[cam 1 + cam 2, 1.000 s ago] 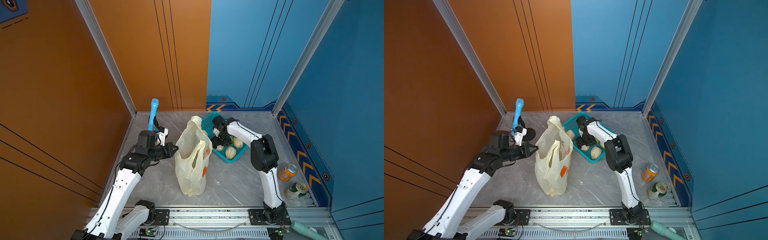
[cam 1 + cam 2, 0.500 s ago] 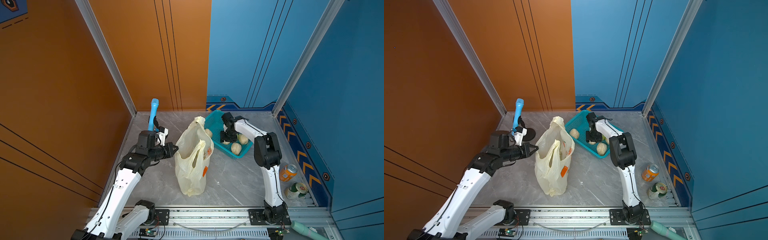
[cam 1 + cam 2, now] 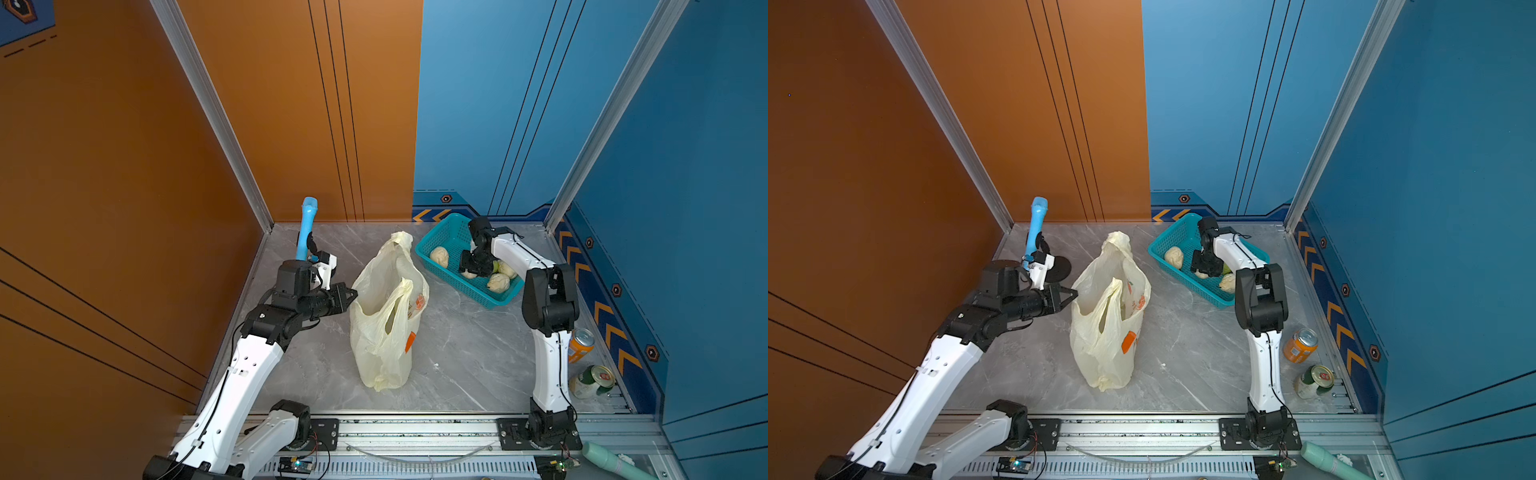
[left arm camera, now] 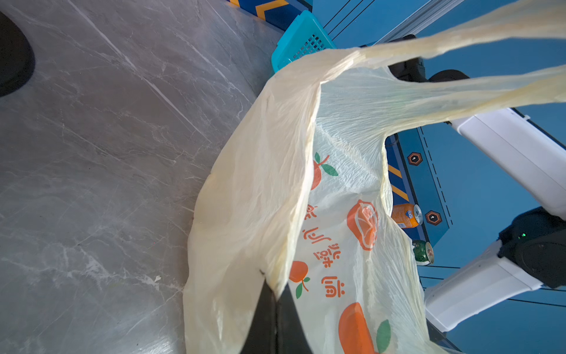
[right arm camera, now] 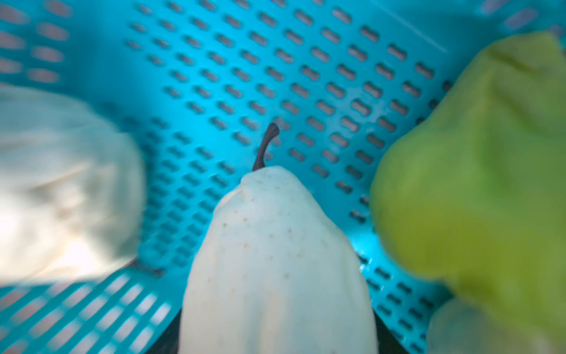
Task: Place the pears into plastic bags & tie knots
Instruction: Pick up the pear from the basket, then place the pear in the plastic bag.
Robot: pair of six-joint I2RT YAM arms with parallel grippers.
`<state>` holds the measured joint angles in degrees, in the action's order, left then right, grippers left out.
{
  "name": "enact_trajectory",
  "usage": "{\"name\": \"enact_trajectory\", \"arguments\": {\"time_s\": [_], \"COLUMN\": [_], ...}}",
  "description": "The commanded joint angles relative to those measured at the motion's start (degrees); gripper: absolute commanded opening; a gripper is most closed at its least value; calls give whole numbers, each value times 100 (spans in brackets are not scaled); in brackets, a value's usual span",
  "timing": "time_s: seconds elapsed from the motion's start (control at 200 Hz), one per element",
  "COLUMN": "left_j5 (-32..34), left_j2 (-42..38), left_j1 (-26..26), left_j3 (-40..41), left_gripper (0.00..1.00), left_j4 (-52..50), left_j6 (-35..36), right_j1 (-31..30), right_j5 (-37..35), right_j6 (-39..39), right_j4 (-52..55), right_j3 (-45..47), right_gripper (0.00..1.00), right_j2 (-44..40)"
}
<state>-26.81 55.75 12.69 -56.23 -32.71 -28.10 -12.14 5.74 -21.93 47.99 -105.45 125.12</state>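
The right gripper (image 3: 473, 266) is down inside the teal basket (image 3: 446, 235), its jaws closed on a pale pear (image 5: 275, 260). The green pear (image 5: 477, 171) lies just beside it, and other pale ones are nearby. Compared with a second ago, the basket has slid back and to the right, and the arm's elbow has moved with it. The left gripper (image 4: 275, 306) stays pinched tight on the rim of the yellow bag (image 3: 386, 324), which stands open in the middle of the table, unmoved.

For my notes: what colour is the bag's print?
Print: orange, green leaves; best in left wrist view.
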Motion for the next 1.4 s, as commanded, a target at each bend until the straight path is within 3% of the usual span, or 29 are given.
{"name": "enact_trajectory", "arguments": {"time_s": [0.0, 0.245, 0.461, 0.606, 0.736, 0.886, 1.061, 1.156, 1.392], "left_j5": [-58, -42, -52, -87, -137, -166, -145, -95, 129], "left_j2": [65, 173, 139, 129, 182, 183, 169, 173, 217], "left_j1": [-44, -55, -109, -127, -128, -130, -135, -130, -143], "left_j3": [132, 195, 243, 243, 242, 243, 252, 251, 244], "left_gripper": [0, 0, 0, 0, 0, 0, 0, 0, 0], "left_j4": [367, 593, 667, 667, 669, 667, 669, 669, 555], "left_j6": [-29, -91, -126, -133, -152, -135, -107, -69, 77], "right_j1": [-276, -898, -1639, -2361, -3124, -3603, -3804, -3846, -3848], "right_j5": [321, 585, 675, 1242, 1543, 1227, 819, 886, 773], "right_j6": [72, -12, -336, -710, -1015, -1076, -1059, -1056, -1050], "right_j4": [457, 1153, 1324, 1035, 492, 256, 186, 189, 293], "right_j3": [-487, -451, 514, 995, 1151, 849, 567, 500, 316], "right_gripper": [33, 33, 33, 34, 36, 38, 46, 55, 66], "right_j2": [-1102, -2436, -3826, -4251, -4136, -3466, -2790, -2543, -2701]}}
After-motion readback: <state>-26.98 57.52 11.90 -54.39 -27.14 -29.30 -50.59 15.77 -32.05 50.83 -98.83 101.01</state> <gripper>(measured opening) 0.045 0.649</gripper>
